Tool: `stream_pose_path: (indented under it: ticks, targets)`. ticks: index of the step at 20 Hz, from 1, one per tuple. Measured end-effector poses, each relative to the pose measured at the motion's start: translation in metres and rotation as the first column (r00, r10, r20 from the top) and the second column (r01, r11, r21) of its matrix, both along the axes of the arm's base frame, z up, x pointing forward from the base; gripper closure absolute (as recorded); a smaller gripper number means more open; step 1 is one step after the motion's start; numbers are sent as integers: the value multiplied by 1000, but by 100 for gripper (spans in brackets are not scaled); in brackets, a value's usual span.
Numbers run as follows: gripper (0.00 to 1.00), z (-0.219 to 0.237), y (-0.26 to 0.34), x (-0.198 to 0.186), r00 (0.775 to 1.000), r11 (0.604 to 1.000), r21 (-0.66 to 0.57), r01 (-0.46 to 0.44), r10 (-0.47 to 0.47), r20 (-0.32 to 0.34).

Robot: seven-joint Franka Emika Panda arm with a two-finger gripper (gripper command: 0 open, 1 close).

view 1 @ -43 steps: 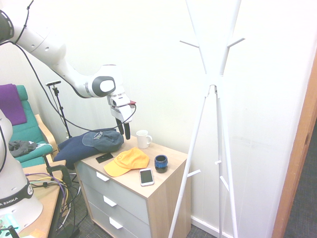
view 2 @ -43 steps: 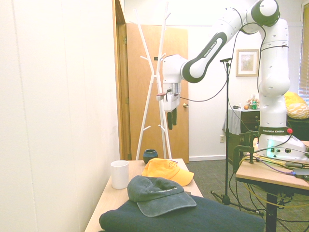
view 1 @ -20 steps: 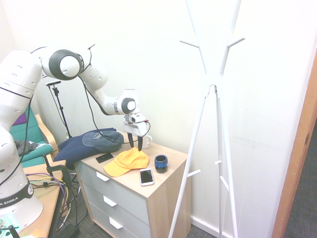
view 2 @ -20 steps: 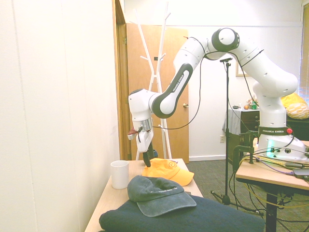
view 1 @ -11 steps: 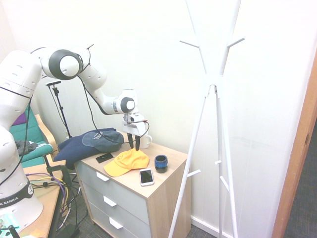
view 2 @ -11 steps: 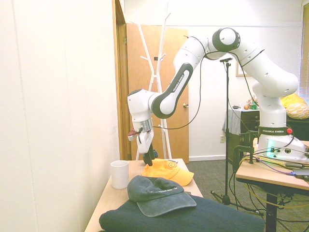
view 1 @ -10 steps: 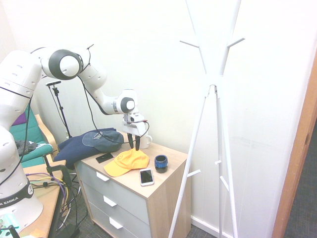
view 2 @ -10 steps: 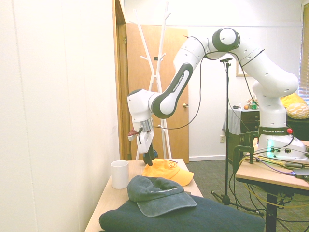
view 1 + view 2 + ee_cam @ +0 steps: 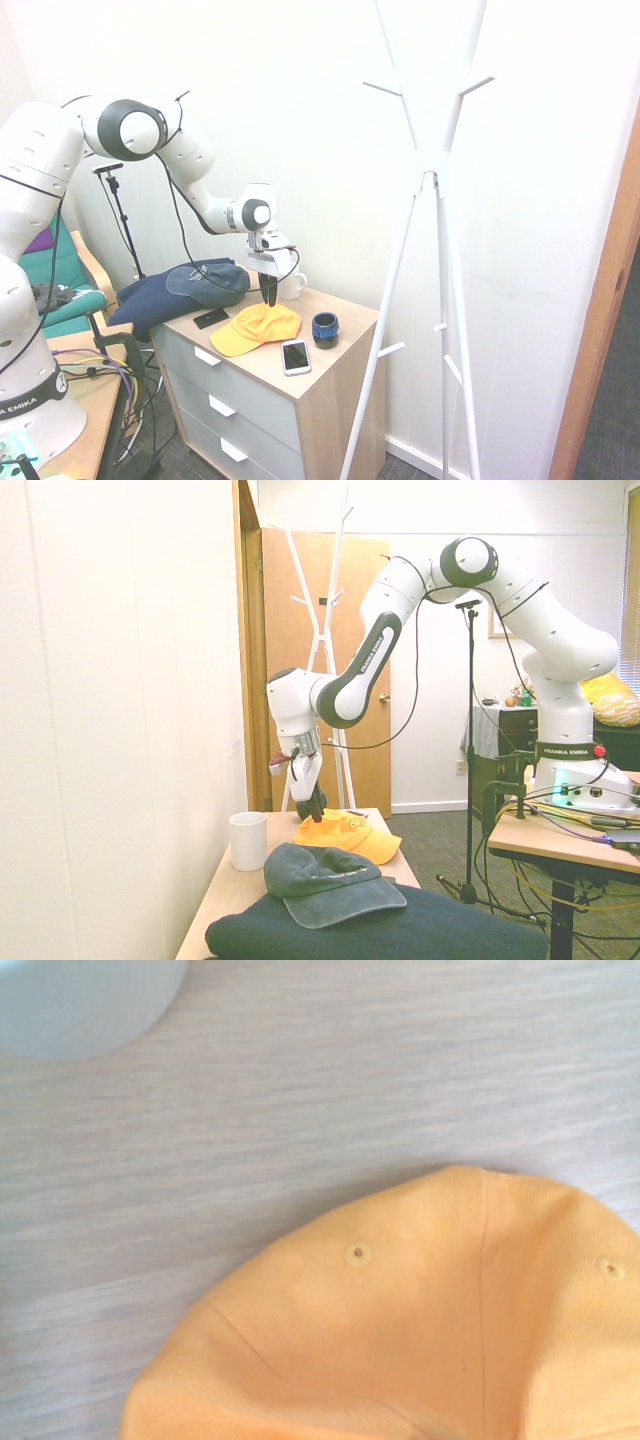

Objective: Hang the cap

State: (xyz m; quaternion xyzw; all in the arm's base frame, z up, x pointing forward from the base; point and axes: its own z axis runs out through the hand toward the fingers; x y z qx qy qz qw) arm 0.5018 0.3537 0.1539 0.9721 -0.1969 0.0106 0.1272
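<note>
We see the end effector point(image 9: 270, 300) pointing steeply down, its fingers half open and closing on the crown of the cap point(image 9: 256, 327), not yet pinching the fabric. The cap lies on the worktop point(image 9: 330, 365) directly under it. The mug point(image 9: 292, 284) stands just behind the end effector, and the phone point(image 9: 295, 356) lies in front.

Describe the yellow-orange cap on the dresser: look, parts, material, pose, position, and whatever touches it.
The cap is bright yellow-orange fabric with stitched panel seams and small eyelet holes, clear in the wrist view. It lies crown up on the wooden dresser top, with its curved brim toward the front edge. A phone and a dark blue cup sit beside it, and a white mug stands behind. The gripper points down onto the back of its crown, fingers half open and closing at the fabric.
</note>
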Motion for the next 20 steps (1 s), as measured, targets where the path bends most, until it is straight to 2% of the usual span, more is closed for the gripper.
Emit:
stream_pose_path:
  ticks: [5, 9, 16, 20]
  targets:
    - [100, 11, 3, 0, 1000, 1000, 3, 3, -3, 13]
    - [100, 56, -1, -8, 1000, 1000, -31, -1, 2, 28]
    - [100, 165, -17, -51, 980, 968, -246, -53, 97, 171]
    - [100, 249, -40, -59, 946, 919, -394, -27, 151, 288]
